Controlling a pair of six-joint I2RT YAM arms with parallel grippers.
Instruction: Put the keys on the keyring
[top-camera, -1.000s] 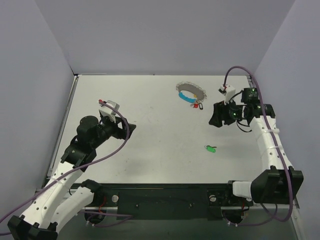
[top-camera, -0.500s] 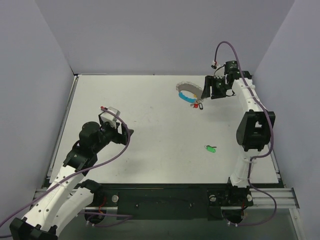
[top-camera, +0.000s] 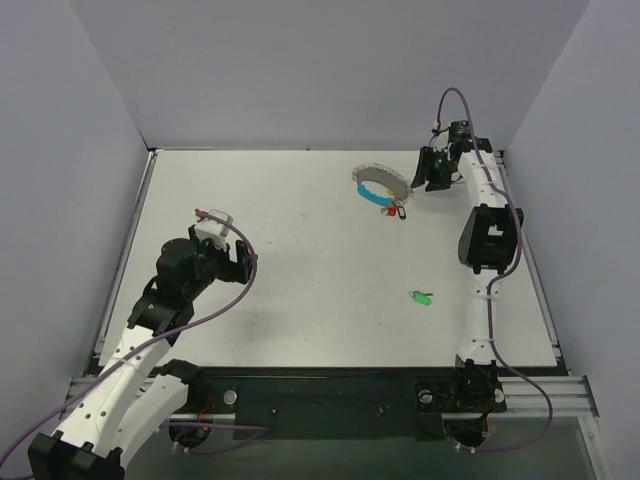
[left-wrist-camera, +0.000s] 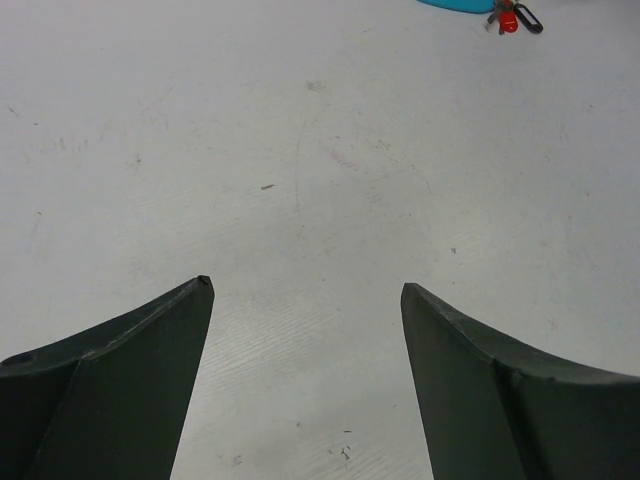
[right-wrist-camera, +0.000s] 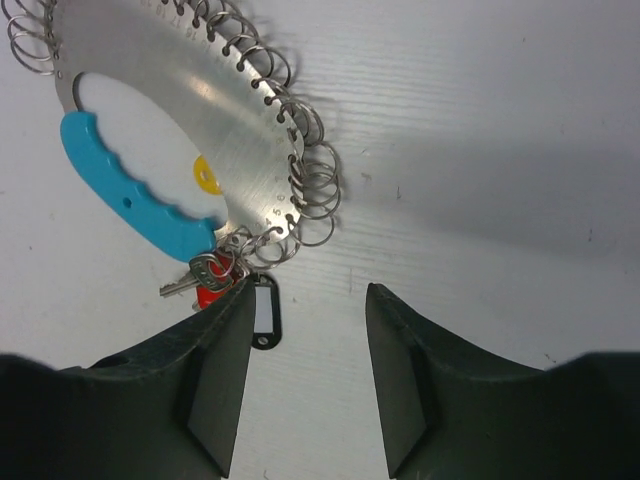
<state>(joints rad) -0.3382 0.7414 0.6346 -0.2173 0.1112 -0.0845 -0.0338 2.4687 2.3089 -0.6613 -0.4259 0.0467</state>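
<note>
Left gripper (left-wrist-camera: 305, 288): jaws wide apart, empty, drawn back toward the near-left corner of the surface (top-camera: 300, 220).
Keyring (right-wrist-camera: 200, 110): flat near the far edge, right of centre; red key (right-wrist-camera: 207, 295) and black tag (right-wrist-camera: 262, 312) already on it.
Green key (top-camera: 421, 297): loose, right of centre, well apart from the keyring.
Right gripper (right-wrist-camera: 310, 288): it has swung over to the keyring, jaws apart and empty; you likely mean to steady the ring first, since the green key is still unfetched.
Containers: none.

my left pincer (left-wrist-camera: 305, 288) faces open table (top-camera: 300, 220) middle, keyring (top-camera: 382, 186) by far edge just beside my right pincer (right-wrist-camera: 305, 292), green key (top-camera: 421, 297) right of centre
</note>
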